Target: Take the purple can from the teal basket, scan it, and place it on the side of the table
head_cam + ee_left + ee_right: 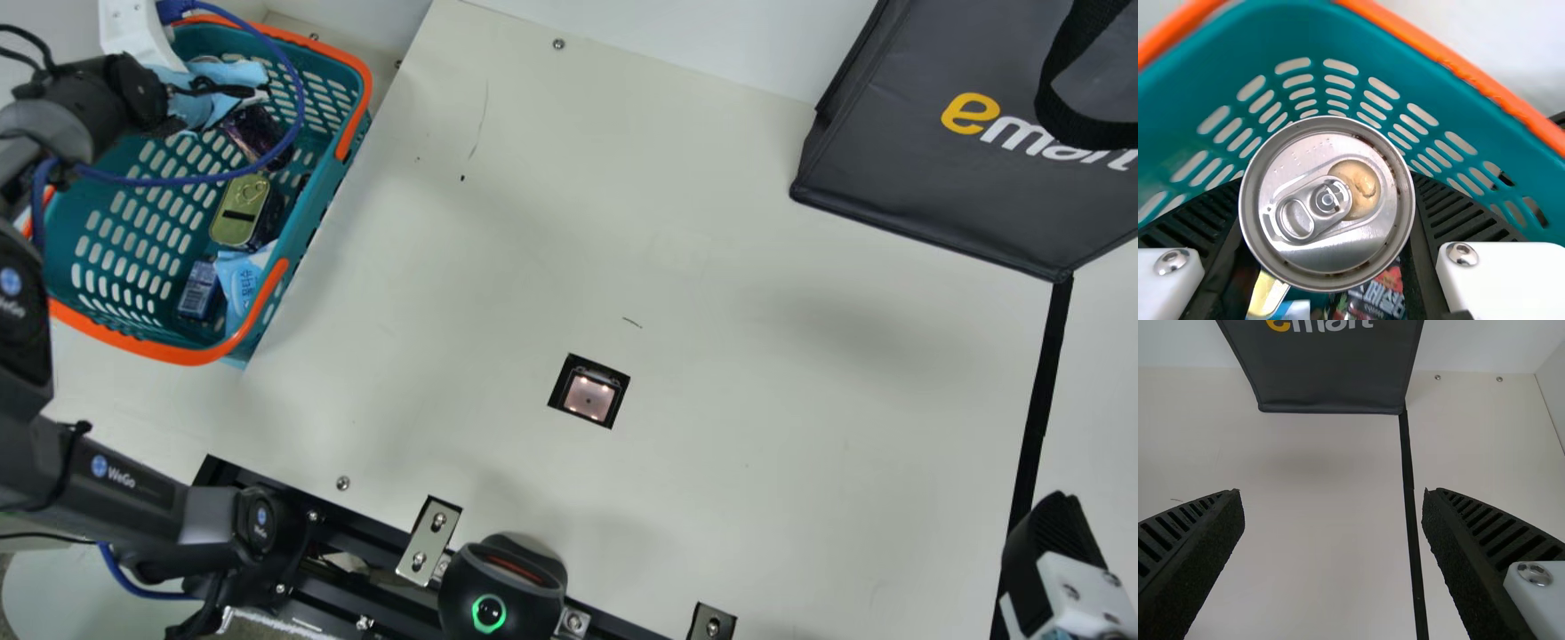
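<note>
gripping the can (pixel 1327 207) w/ l gripper (pixel 1327 192), inside the basket (pixel 1358 30); r gripper (pixel 1332 492) is wide, holding nothing. i rate the can rigid but thin-walled, prob. med. wt. if full, slick if damp. set pads on opp. sides at mid-body; apply min. squeeze to avoid dents.
</note>
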Tool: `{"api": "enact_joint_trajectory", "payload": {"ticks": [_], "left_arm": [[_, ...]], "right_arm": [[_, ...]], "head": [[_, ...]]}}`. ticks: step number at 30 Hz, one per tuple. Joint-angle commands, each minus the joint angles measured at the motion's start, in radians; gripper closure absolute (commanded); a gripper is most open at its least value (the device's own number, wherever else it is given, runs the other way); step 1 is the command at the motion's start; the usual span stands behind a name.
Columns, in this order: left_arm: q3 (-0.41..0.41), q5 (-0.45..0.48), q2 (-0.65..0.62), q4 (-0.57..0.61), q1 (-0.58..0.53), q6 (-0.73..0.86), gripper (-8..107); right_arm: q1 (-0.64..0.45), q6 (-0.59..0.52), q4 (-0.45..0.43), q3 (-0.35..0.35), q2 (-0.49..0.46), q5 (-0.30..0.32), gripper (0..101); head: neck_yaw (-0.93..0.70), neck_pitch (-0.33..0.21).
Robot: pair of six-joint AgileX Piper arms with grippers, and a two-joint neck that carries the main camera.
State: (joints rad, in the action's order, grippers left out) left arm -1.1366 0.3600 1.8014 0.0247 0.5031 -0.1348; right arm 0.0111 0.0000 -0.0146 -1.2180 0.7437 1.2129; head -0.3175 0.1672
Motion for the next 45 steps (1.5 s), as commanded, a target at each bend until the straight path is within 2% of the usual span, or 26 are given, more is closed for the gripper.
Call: {"api": "enact_joint_trajectory", "payload": {"ticks": [1, 17, 27, 36, 45], "left_arm": [[0.003, 0.031, -0.053, -0.002, -0.003, 0.004, 107], [-0.039, 0.263, -0.295, -0.042, -0.018, 0.05, 107], [-0.073, 0.354, -0.4, -0.054, -0.064, 0.087, 107], [-0.07, 0.416, -0.481, -0.038, -0.183, 0.114, 107], [-0.047, 0.494, -0.569, -0.057, -0.388, 0.07, 107]], "right_arm": [[0.0, 0.0, 0.0, 0.0, 0.0, 0.0, 6], [0.0, 0.0, 0.0, 0.0, 0.0, 0.0, 6], [0.0, 0.0, 0.0, 0.0, 0.0, 0.0, 6], [0.0, 0.0, 0.0, 0.0, 0.0, 0.0, 6], [0.0, 0.0, 0.0, 0.0, 0.0, 0.0, 6]], "head": [[-0.004, -0.029], [-0.004, -0.029], [-0.004, -0.029], [-0.004, -0.029], [-0.004, -0.029]]}}
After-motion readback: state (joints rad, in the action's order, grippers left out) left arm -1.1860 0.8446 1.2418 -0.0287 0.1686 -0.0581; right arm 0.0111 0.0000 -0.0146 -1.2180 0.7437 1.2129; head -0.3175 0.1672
